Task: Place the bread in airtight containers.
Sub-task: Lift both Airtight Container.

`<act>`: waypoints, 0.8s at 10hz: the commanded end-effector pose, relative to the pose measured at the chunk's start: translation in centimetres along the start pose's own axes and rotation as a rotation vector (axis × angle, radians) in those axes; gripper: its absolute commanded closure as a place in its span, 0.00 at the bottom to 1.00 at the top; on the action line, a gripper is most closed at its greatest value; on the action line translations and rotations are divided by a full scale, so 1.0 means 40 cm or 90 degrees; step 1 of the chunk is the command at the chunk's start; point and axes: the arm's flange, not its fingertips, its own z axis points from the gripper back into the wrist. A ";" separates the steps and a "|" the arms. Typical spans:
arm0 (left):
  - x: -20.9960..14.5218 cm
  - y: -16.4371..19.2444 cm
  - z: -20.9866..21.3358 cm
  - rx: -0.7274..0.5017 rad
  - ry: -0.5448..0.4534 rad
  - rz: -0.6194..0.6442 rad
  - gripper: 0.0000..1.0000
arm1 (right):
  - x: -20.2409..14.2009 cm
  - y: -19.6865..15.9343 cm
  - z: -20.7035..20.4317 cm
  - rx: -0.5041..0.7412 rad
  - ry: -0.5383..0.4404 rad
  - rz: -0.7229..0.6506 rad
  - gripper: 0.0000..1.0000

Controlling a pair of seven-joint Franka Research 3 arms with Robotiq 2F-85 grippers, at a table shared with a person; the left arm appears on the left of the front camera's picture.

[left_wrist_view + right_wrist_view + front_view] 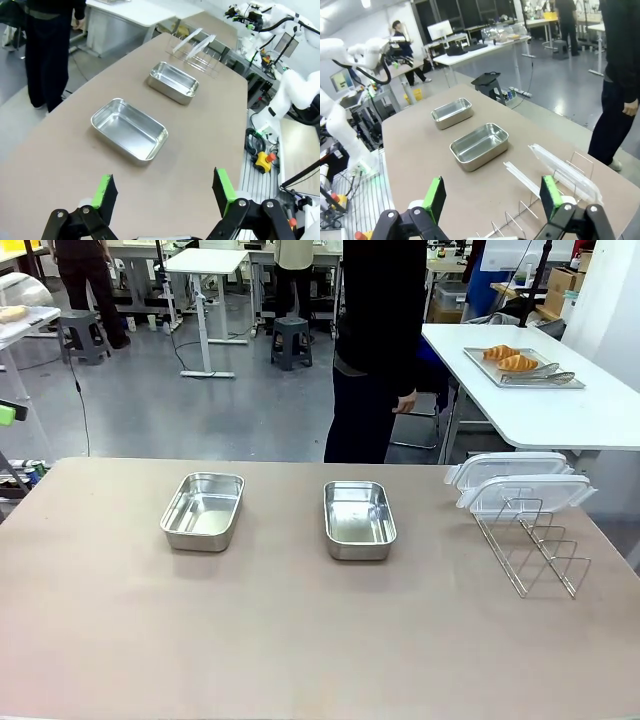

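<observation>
Two empty steel pans sit side by side on the brown table: the left pan [203,510] [129,129] [452,112] and the middle pan [358,519] [173,82] [479,145]. Their two clear white-rimmed lids [520,483] [562,167] [197,40] lean in a wire rack [532,545] at the table's right. Two croissants [510,358] lie on a flat steel tray on the white table beside the person. My left gripper [165,192] hovers open above the table's left end, nothing between its fingers. My right gripper [492,199] hangs open off to the right of the wire rack, empty too.
A person in dark clothes [378,350] stands at the far edge, one hand [405,403] hanging down. Metal tongs [545,374] lie beside the croissants on the tray [478,365]. The table's front half [300,640] is bare.
</observation>
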 end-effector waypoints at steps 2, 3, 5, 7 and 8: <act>-0.001 0.004 0.009 -0.013 0.002 -0.004 0.00 | 0.009 0.006 0.012 -0.010 -0.001 0.015 0.00; -0.001 0.004 0.009 -0.013 0.002 -0.004 0.00 | 0.009 0.006 0.012 -0.010 -0.001 0.015 0.00; -0.001 0.004 0.009 -0.013 0.002 -0.004 0.00 | 0.009 0.006 0.012 -0.010 -0.001 0.015 0.00; -0.001 0.004 0.009 -0.013 0.002 -0.004 0.00 | 0.009 0.006 0.012 -0.010 -0.001 0.015 0.00; -0.001 0.004 0.009 -0.013 0.002 -0.004 0.00 | 0.009 0.006 0.012 -0.010 -0.001 0.015 0.00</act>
